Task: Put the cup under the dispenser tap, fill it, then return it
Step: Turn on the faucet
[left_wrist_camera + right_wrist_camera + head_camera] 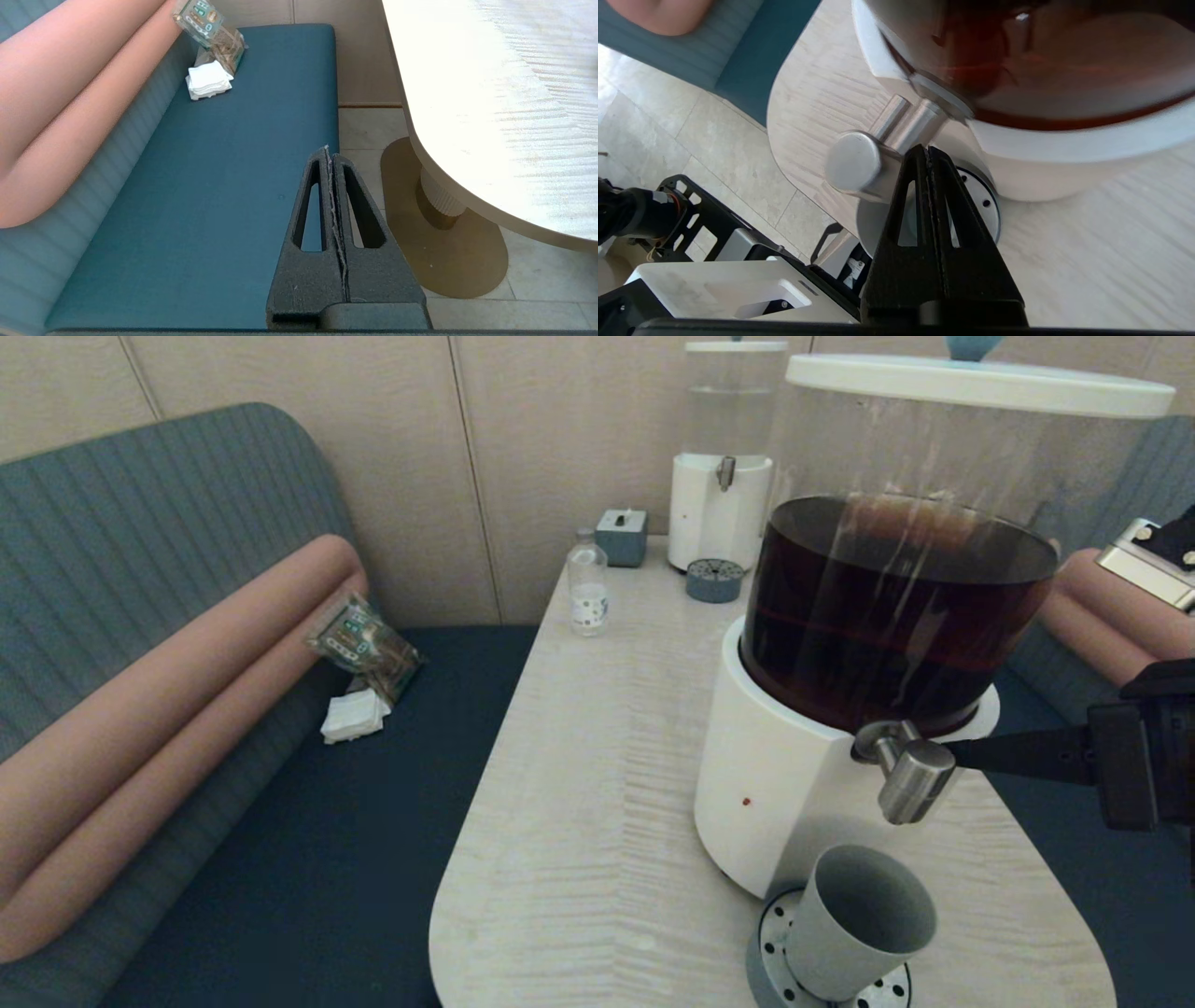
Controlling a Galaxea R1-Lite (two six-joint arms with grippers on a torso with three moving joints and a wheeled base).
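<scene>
Right gripper point(928, 151), fingers pressed together and holding nothing, is touching the dispenser tap point(917, 782); it should push steadily, keeping the spout above the cup point(859, 922). Left gripper point(329, 154), closed, is hanging parked.

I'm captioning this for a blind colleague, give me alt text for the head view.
A grey-green cup stands on a perforated drip tray below the steel dispenser tap, while the right gripper, shut, reaches that tap from the right. The dispenser holds dark brown liquid on a pale table.

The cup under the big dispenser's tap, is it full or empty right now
Empty, as far as shows. The cup stands on the drip tray below the dispenser tap; its visible inner wall is bare grey, and no stream is falling.
</scene>
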